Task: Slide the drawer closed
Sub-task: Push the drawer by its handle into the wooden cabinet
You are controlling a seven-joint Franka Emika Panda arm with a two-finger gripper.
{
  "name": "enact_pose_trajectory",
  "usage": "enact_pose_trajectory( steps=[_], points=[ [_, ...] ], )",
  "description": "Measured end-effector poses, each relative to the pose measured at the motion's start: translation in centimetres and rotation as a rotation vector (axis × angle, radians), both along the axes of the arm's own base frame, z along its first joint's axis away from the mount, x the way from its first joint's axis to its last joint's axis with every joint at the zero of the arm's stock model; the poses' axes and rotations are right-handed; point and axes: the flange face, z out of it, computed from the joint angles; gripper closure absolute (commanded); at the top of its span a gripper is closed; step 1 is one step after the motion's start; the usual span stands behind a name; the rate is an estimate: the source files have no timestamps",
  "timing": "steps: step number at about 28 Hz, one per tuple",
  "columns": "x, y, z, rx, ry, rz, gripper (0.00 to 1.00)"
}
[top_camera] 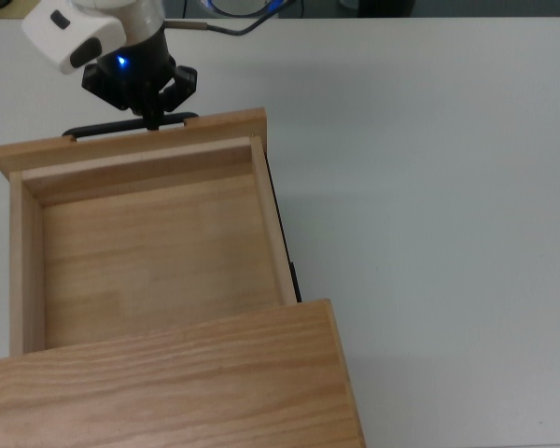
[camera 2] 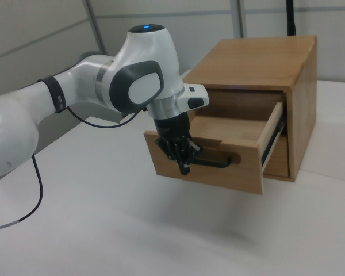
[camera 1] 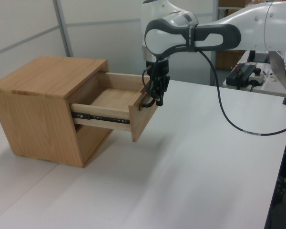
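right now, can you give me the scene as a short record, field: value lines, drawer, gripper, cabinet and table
drawer: pulled well out of the cabinet, nothing inside it
handle: thin black bar on the drawer's front panel
gripper: fingers together, pointing down, right at the handle on the outer side of the front panel
contact: gripper looks to be against the handle or front panel; not certain
cabinet: wooden box standing on the table
table: white
task state: drawer not yet closed
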Motion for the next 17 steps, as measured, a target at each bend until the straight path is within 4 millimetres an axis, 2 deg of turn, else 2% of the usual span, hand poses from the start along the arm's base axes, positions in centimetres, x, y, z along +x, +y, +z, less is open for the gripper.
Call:
enact_pose_trajectory(
  steps=[17],
  points=[
    [5.1,3.4,-1.2,-0.042,-0.269,-0.004,1.0]
  ],
)
